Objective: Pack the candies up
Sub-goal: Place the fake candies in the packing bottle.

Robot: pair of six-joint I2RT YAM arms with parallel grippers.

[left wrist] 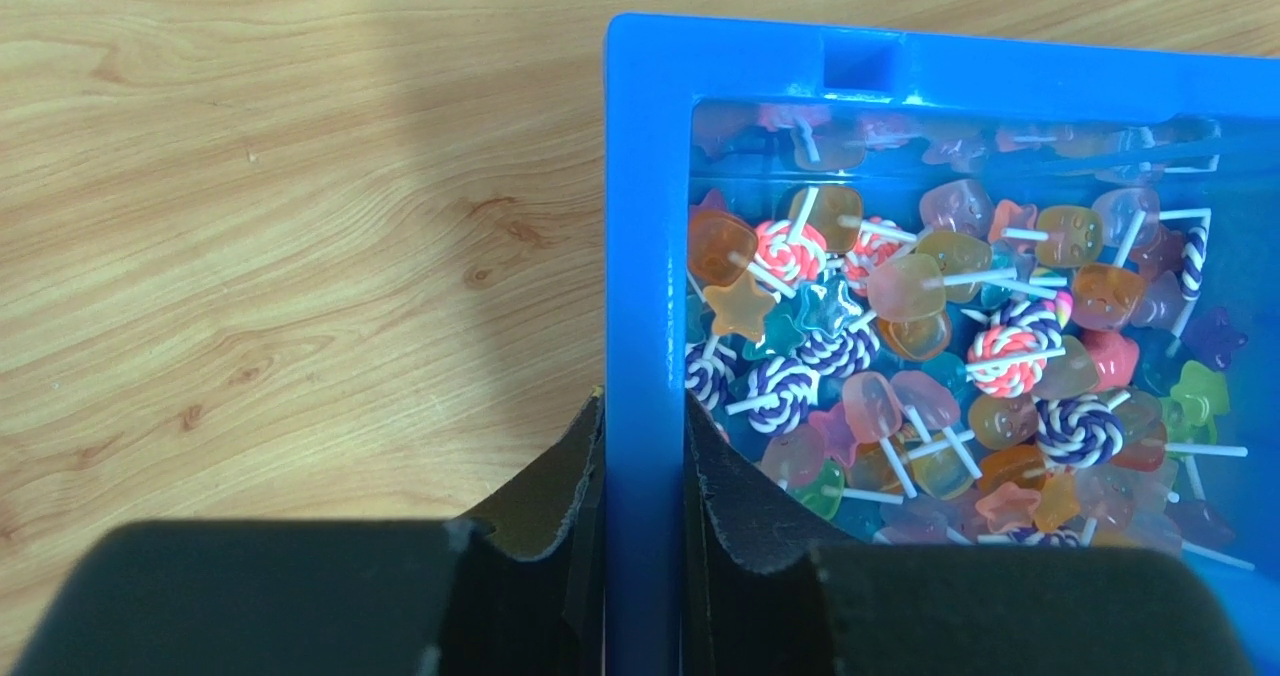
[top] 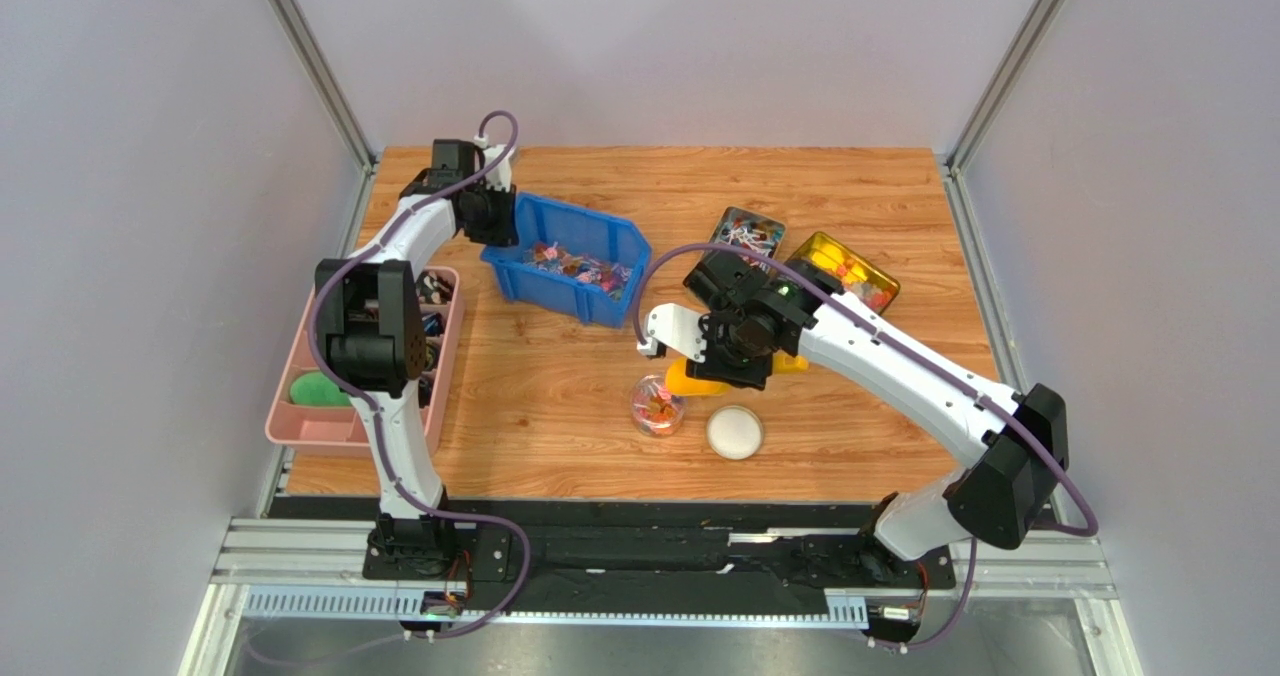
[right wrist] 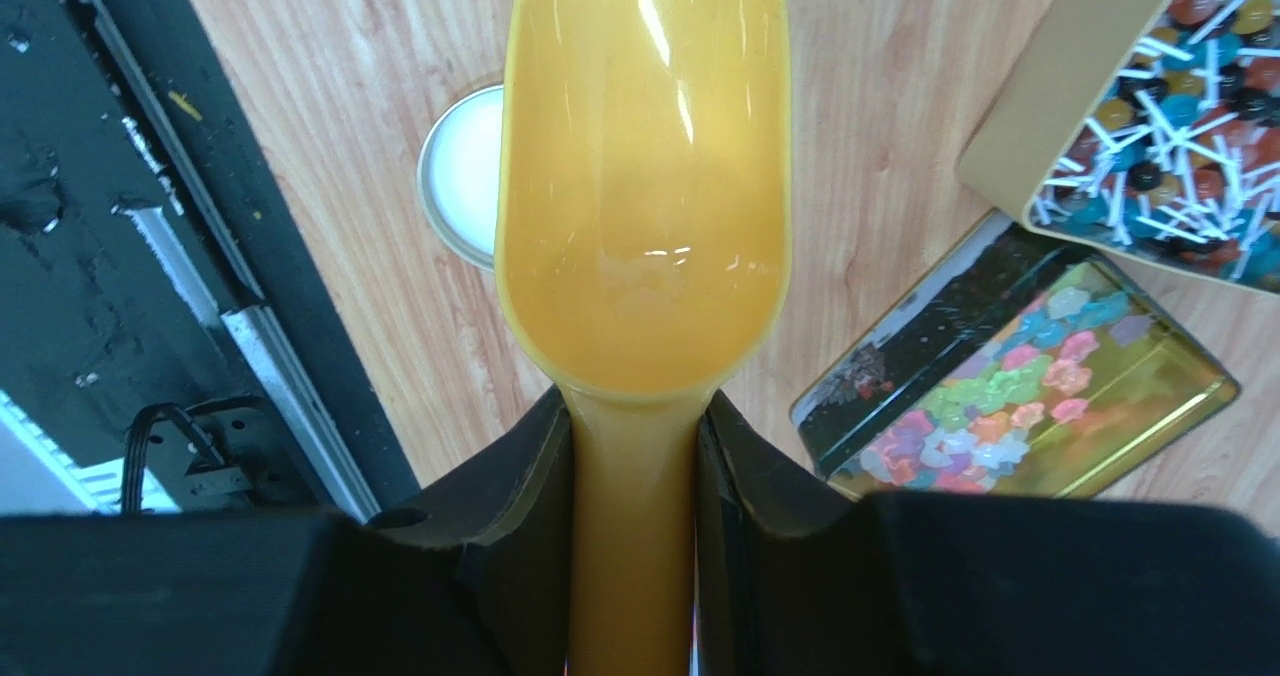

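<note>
While your left gripper (left wrist: 643,444) pinches the left wall of the blue bin (left wrist: 932,69), one finger outside and one inside, the candies (left wrist: 932,346) sit heaped in that bin. They are tiny swirl lollipops on white sticks, stars and translucent gummy shapes in pink, orange, blue and purple. From the top camera the bin is at the far left-centre of the wooden table (top: 526,421).

Your right gripper (right wrist: 636,406) is clamped on the handle of the yellow scoop (right wrist: 646,181), a finger pressed against each side. The scoop bowl is empty and glossy, and it points away from the wrist. It hangs near the middle of the table, just beside a small clear jar (top: 655,405) with a few candies inside. A round white lid (top: 733,432) lies flat just right of the jar and nearer the arms.

Two open tins are at the far right. The dark tin (top: 748,232) holds stick candies. The yellow tin (top: 843,268) is just right of it and holds pastel pieces.

A pink tray (top: 301,433) sits at the table's left edge, partly hidden by your left arm. You can see a green lump in its near end.
</note>
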